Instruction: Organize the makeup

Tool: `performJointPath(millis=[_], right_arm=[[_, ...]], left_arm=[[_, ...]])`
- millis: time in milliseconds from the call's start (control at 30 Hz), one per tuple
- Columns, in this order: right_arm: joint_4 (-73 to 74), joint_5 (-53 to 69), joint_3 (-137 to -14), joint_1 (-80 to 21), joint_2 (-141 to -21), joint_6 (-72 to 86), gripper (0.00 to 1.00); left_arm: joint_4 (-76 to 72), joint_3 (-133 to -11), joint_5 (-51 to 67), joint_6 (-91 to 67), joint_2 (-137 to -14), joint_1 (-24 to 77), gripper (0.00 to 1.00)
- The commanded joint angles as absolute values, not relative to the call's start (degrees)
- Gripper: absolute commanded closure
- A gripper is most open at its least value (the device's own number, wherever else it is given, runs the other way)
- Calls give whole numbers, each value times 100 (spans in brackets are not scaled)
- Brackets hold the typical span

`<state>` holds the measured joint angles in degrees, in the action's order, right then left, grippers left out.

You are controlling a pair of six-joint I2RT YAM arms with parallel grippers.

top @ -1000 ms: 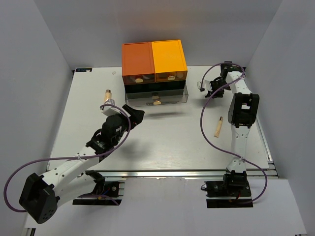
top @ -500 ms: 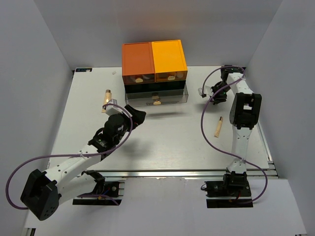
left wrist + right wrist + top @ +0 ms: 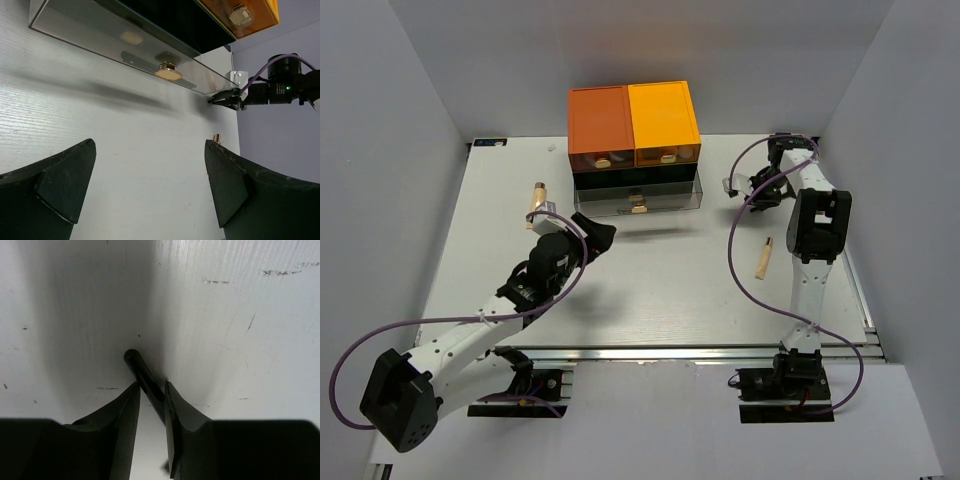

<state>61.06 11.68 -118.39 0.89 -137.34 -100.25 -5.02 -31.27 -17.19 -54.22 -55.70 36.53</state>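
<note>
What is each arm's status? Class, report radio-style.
Left gripper open, empty. Right gripper straddling thin black stick, grip unconfirmed. Two beige tubes loose on white table. Nothing seen blocking.

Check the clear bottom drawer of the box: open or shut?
Open, partway. In the top view the clear drawer juts forward of the dark tier above it; the left wrist view shows the same overhang.

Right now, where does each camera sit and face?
Top external: above and behind, looking down on the white table; left arm and right arm show.
Left wrist: low, facing the orange-and-dark drawer box; the open left gripper shows.
Right wrist: facing down; the right gripper straddles a thin black stick.
Shared: first two show the box.
</note>
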Motion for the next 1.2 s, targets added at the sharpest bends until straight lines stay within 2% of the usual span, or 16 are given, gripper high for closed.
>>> performJointPath(millis=[0,200,233,333,500,600,633,733,1033,1167], right_arm=[[5959,1159,-11400,114,-14063,-9835,69],[5809,1292,-11048,53,-13940,-9229,73],[5827,1292,-11013,53,-13931,-9194,72],[5678,1187,-10768,44,-13896,-8957,62],[5669,1116,-10740,44,-13948,-8904,61],[5809,1116,-10863,44,-14001,-8886,71],[5853,1142,-10924,44,-14001,-8868,81],[5924,1291,-10995,44,-13896,-8798,100],[5581,2653,-10662,26,-12500,-7797,100],[5116,3444,-10442,-174,-11386,-6919,100]], left_arm=[[-562,-3225,-1723,-5449,-5484,3656,2],[-571,-3349,-1652,-5396,-5625,3656,2],[-580,-3349,-1644,-5396,-5634,3656,2],[-598,-3340,-1635,-5405,-5625,3656,2],[-589,-3340,-1626,-5405,-5608,3648,2],[-563,-3349,-1644,-5405,-5581,3656,2],[-545,-3349,-1652,-5397,-5572,3656,2],[-536,-3340,-1679,-5396,-5537,3656,2],[-598,-3305,-1740,-5353,-5476,3656,2],[-571,-3313,-1837,-5282,-5423,3647,2]])
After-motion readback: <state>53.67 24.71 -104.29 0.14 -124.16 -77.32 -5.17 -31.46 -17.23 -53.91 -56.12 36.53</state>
